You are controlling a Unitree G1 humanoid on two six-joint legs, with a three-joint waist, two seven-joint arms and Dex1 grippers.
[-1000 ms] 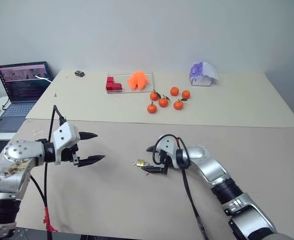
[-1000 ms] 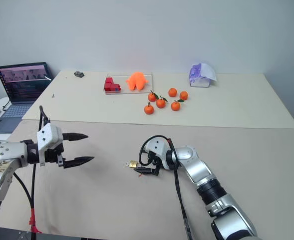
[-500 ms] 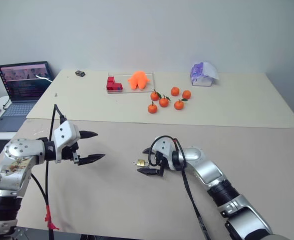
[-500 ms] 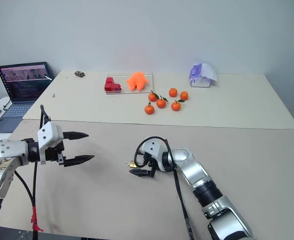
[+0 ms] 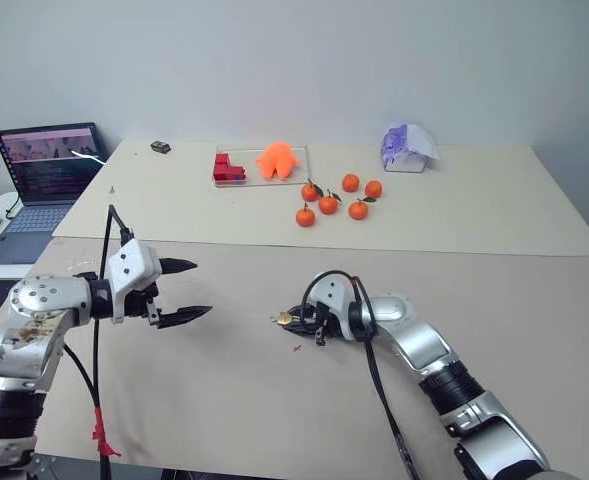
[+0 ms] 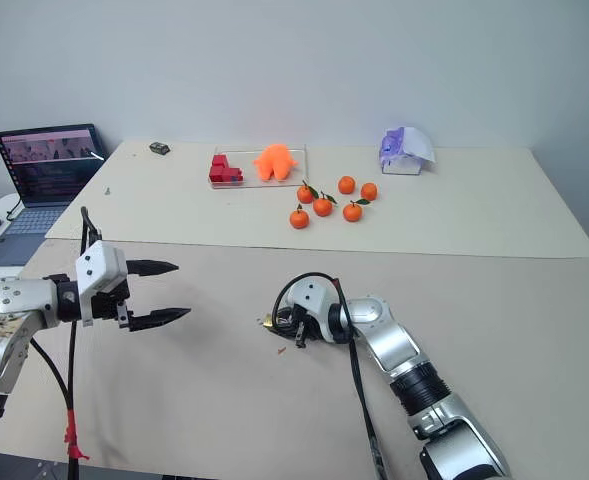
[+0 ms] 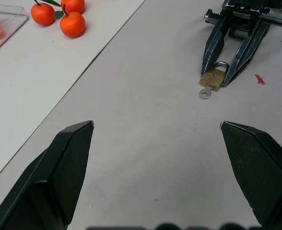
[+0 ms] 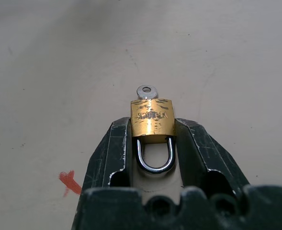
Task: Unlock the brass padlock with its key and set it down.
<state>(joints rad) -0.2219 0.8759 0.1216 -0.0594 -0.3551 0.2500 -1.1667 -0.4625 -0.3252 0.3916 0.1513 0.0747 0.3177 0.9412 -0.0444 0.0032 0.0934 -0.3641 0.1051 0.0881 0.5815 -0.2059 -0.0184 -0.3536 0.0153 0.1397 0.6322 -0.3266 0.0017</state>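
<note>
The left gripper (image 5: 181, 293) hangs above the bench (image 5: 224, 400) with its fingers spread wide and nothing between them, aimed toward the work, likely ready to take the key. Well to its right, the right gripper (image 8: 152, 125) has its fingers clamped against both sides of the brass padlock (image 8: 152, 121), which lies flat on the bench, shackle pointing back into the grip. That leaves the key (image 8: 146, 91) sticking out of the free end, reachable.
</note>
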